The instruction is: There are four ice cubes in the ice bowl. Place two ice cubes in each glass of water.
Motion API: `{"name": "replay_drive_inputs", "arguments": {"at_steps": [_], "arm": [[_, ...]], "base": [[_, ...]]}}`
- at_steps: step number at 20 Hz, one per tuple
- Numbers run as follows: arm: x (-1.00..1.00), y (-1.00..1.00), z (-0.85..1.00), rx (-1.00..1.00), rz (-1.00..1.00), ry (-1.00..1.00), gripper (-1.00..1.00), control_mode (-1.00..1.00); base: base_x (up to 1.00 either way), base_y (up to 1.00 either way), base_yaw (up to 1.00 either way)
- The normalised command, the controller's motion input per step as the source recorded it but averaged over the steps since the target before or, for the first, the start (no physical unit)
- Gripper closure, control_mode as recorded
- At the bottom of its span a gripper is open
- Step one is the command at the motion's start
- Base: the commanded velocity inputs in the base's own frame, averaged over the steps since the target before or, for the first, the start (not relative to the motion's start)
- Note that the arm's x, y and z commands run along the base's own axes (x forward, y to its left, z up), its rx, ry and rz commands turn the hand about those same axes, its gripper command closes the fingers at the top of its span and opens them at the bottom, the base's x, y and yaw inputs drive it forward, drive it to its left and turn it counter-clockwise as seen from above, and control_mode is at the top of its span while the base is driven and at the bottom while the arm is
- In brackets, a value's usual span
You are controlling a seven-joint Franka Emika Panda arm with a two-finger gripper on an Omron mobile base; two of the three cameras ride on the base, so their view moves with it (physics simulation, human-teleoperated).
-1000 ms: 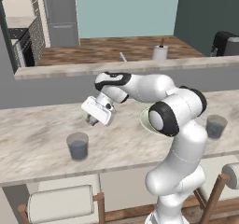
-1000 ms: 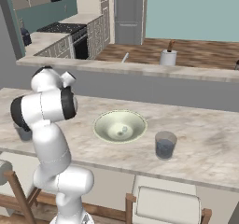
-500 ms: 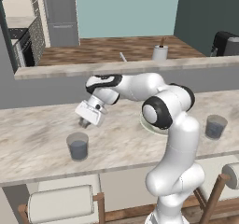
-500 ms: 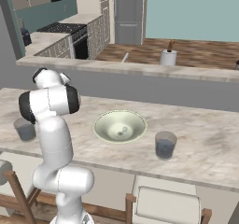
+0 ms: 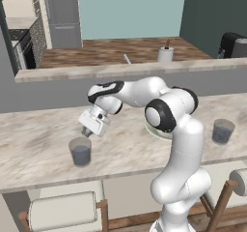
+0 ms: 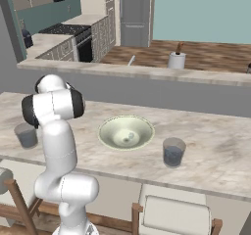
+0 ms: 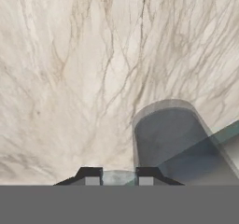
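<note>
In the hand view a small pale translucent ice cube point(image 7: 119, 177) sits pinched between my two dark fingertips, and my gripper point(image 7: 119, 178) is shut on it. One glass of water point(image 7: 170, 139) stands just right of the fingers there. From the left base view my gripper point(image 5: 88, 129) hangs a little above and behind that left glass point(image 5: 80, 151). The other glass point(image 5: 223, 131) stands far right on the counter. The ice bowl point(image 6: 126, 132) rests mid-counter between the left glass point(image 6: 26, 134) and the right glass point(image 6: 173, 152); my arm partly hides it in the left base view.
A white mug with a brown stick point(image 5: 165, 54) stands behind the raised back ledge, beyond the counter. A dark appliance point(image 5: 234, 45) is at the far right of that ledge. Stools point(image 6: 171, 214) stand along the counter's near edge.
The arm has swung left, away from the bowl, and lowered toward the left glass. The grip on the cube has stayed the same.
</note>
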Motion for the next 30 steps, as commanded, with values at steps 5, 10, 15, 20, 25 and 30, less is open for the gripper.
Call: {"name": "replay_drive_inputs", "arguments": {"at_steps": [5, 10, 15, 20, 25, 30], "arm": [[0.00, 0.09, -0.03, 0.00, -0.01, -0.06, 1.00, -1.00], [0.00, 0.33, 0.00, 0.00, -0.01, -0.05, 1.00, -1.00], [0.00, 0.33, -0.06, -0.01, -0.02, -0.02, 1.00, -1.00], [0.02, 0.10, -0.23, 0.00, -0.02, 0.00, 1.00, -1.00], [0.02, 0.00, -0.21, 0.00, -0.01, 0.00, 1.00, -1.00], [-0.02, -0.08, -0.07, 0.00, -0.01, 0.00, 1.00, -1.00]], "base": [[0.00, 0.00, 0.00], [0.00, 0.00, 0.00], [0.00, 0.00, 0.00], [0.00, 0.00, 0.00], [0.00, 0.00, 0.00], [0.00, 0.00, 0.00]]}}
